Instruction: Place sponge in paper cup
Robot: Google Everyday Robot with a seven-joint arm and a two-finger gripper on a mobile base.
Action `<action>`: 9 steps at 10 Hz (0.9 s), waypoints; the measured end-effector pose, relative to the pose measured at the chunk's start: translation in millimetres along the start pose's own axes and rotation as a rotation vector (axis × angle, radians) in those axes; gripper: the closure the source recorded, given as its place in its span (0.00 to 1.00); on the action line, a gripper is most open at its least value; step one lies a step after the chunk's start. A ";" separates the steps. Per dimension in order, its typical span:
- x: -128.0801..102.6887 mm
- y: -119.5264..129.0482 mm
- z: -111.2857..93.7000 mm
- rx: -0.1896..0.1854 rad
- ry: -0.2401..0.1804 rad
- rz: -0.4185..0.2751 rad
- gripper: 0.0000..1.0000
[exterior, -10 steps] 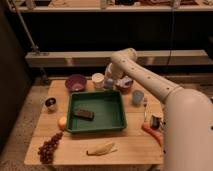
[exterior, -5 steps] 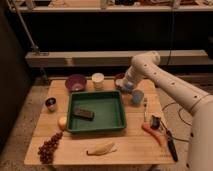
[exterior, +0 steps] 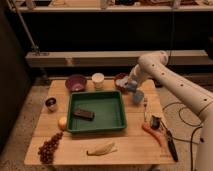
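Note:
My gripper (exterior: 131, 85) hangs at the back right of the table, just right of a brown bowl (exterior: 120, 80). It is shut on the pale blue-grey sponge (exterior: 130, 87), which is well above the wood. The cream-white paper cup (exterior: 98, 80) stands upright at the back, left of the brown bowl and about a cup's width from it. A blue-grey cup (exterior: 138, 96) stands just in front of and to the right of the gripper.
A green tray (exterior: 118, 102) holding a dark block (exterior: 84, 114) fills the middle. A purple bowl (exterior: 76, 82), metal cup (exterior: 51, 103), yellow fruit (exterior: 62, 122), grapes (exterior: 48, 147) and banana (exterior: 102, 148) lie left and front. A fork (exterior: 145, 107), carrot (exterior: 152, 132) and black tool (exterior: 170, 142) lie right.
The arm has swung out to the right and its elbow has moved right too. The gripper has shifted slightly right beside the brown bowl. The table objects have not moved.

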 end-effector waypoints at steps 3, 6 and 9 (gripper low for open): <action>0.2 0.4 -0.3 0.000 0.001 0.000 1.00; 2.0 -7.5 9.7 0.038 -0.008 0.003 1.00; 24.5 -60.3 31.8 0.138 0.000 -0.009 1.00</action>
